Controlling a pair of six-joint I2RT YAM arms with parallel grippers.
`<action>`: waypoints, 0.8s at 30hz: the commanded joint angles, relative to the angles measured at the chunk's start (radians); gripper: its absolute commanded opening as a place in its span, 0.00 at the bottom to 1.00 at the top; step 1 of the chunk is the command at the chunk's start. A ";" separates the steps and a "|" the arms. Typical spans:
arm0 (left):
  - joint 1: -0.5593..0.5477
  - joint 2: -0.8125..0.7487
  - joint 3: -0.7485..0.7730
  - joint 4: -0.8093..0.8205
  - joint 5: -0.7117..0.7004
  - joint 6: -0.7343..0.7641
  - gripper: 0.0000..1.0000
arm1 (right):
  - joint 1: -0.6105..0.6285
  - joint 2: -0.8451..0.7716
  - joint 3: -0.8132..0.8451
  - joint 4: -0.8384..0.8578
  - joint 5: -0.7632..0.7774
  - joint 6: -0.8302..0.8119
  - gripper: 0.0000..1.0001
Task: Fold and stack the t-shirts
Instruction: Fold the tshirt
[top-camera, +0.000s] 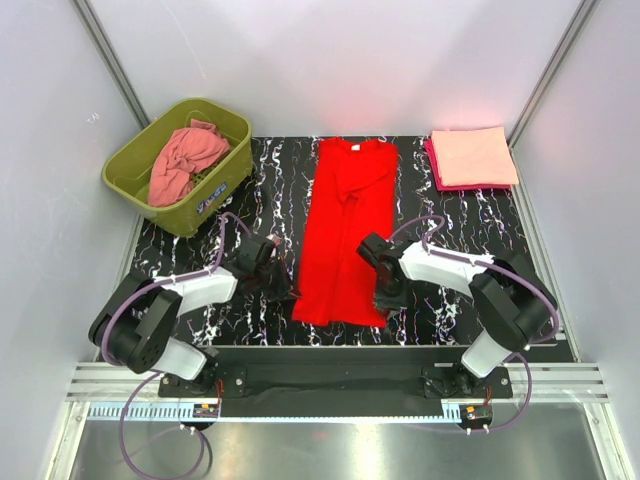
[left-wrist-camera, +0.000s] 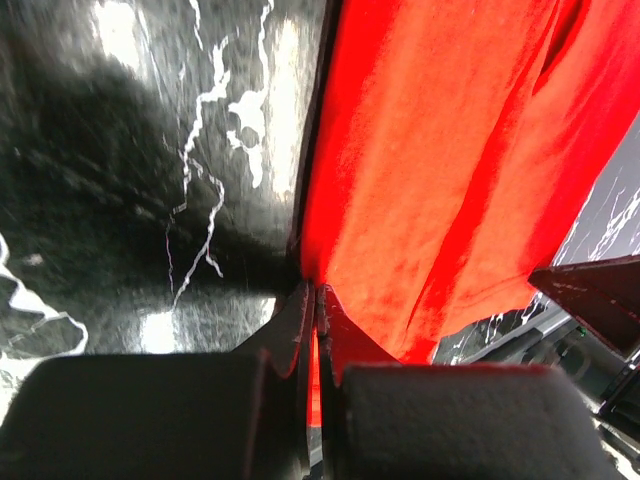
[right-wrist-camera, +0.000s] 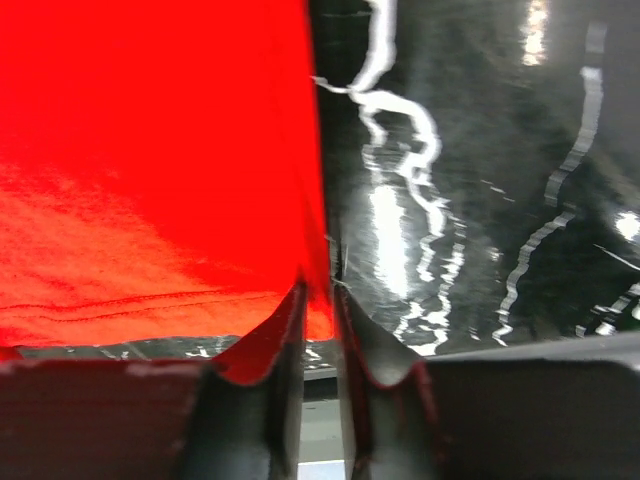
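The red t-shirt (top-camera: 345, 230) lies in the middle of the black marbled bench (top-camera: 460, 220) as a long narrow strip, collar at the far end and hem at the near end. Its sides look already turned in.

Both arms have gone for the near end, one to each side. The left hand (left-wrist-camera: 317, 295) is clamped tight on the shirt's near left edge, with a sliver of red showing between its closed fingers. The right hand (right-wrist-camera: 320, 290) sits at the near right edge with its fingers almost together and the cloth edge running down between them. I cannot tell whether it really has hold.

Taking the two near corners at once makes sense to me. With the hem held level, it could be carried towards the collar to halve the strip without skewing.

At the far right, a pale peach shirt (top-camera: 472, 155) rests folded on a magenta one (top-camera: 440, 180), which is presumably where the red one belongs. A salmon-pink shirt (top-camera: 185, 160) is crumpled in the olive tub (top-camera: 130, 180) at the far left, not yet folded.
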 joint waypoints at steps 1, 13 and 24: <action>-0.016 -0.029 -0.035 -0.054 -0.032 -0.020 0.00 | 0.012 -0.058 0.020 -0.071 0.086 0.014 0.25; -0.026 -0.030 -0.046 -0.046 -0.037 -0.026 0.00 | 0.054 -0.043 0.072 -0.065 0.072 0.046 0.28; -0.028 -0.018 -0.046 -0.046 -0.049 -0.024 0.00 | 0.074 0.031 0.024 -0.040 0.107 0.061 0.21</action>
